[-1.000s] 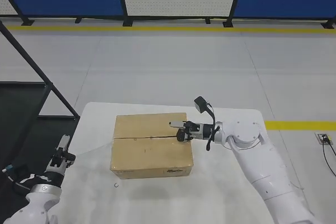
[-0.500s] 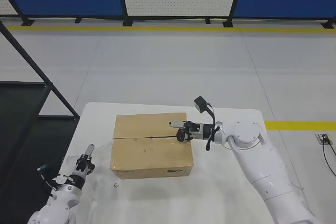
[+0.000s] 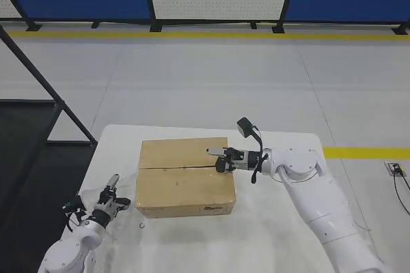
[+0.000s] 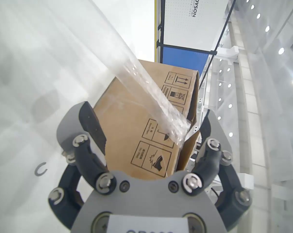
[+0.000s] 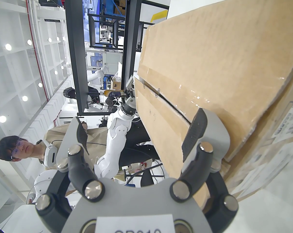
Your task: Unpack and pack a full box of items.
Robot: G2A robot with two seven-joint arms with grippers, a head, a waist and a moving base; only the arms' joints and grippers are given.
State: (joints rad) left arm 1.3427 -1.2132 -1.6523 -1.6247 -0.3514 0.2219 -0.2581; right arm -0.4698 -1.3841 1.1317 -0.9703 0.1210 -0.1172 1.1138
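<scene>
The white desk (image 3: 273, 232) carries one large brown cardboard box (image 3: 181, 181), set a little left of the desk's middle. Its two top flaps are folded shut and meet in a seam running left to right, with a narrow gap along it. The box's left side bears black handling pictograms (image 4: 151, 156) in square frames, and a small dark printed mark sits at the right of its near side; the mark is too small to make out.

The right gripper (image 5: 139, 124) is at the right end of the seam, fingers spread, one pad lying on the box top beside the gap and holding nothing.

The left gripper (image 4: 148, 113) is low over the desk just left of the box's near left corner, fingers spread and pinching nothing.

A strip of clear tape (image 4: 146, 90) stretches away from the box's left side, passing in front of that gripper.

A small C-shaped ring (image 3: 143, 226) lies on the desk near the box's near left corner.
</scene>
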